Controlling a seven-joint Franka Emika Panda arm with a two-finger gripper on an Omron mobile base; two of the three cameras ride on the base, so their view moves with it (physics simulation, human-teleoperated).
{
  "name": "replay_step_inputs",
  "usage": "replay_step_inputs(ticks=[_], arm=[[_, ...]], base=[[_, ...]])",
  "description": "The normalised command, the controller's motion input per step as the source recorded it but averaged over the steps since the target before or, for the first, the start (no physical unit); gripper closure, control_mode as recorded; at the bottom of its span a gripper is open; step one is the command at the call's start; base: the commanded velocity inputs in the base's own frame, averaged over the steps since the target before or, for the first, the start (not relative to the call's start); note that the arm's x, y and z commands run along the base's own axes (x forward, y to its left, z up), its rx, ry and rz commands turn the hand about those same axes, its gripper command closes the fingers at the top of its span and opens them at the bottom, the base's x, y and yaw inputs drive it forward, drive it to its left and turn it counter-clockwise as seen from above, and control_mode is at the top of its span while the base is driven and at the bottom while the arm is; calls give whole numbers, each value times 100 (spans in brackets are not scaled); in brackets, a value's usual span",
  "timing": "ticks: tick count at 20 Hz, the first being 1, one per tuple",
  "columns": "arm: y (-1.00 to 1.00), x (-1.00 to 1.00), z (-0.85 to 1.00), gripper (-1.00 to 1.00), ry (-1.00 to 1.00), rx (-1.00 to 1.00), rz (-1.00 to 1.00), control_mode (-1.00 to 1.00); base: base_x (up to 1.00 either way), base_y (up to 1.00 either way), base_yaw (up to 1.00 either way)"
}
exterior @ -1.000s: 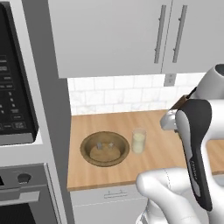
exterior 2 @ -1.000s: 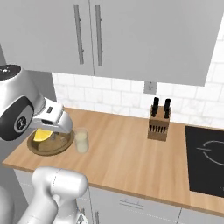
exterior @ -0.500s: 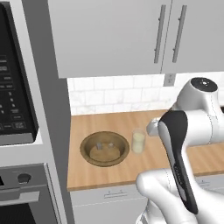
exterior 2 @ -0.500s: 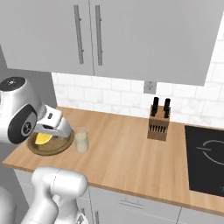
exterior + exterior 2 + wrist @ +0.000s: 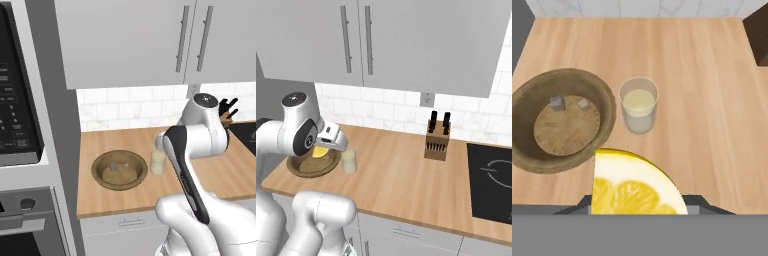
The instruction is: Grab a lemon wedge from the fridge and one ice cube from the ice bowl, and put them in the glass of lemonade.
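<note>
Lemon wedge carried above the worktop, short of the glass.
The end effector point(image 5: 639, 212), partly closed on the lemon wedge point(image 5: 634, 185), hovers nearer than the glass of lemonade point(image 5: 639, 104); released early, it may miss, landing on the worktop point(image 5: 712, 100) or in the ice bowl point(image 5: 562, 117).

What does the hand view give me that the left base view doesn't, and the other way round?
Hand view alone: the lemon wedge held at the gripper, close to the camera. Left base view alone: the robot's arm, the wall cabinets, the microwave and the oven below it. Both: the ice bowl with two ice cubes, the glass of lemonade beside it, and the wooden counter.
</note>
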Motion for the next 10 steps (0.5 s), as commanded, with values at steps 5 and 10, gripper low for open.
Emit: replay_step_inputs(ticks=[5,10], arm=[[0,73,-11,100,2,0,0,-100],[0,42,-49,100,8,0,0,-100]], base=[[0,0,0],[0,0,0]])
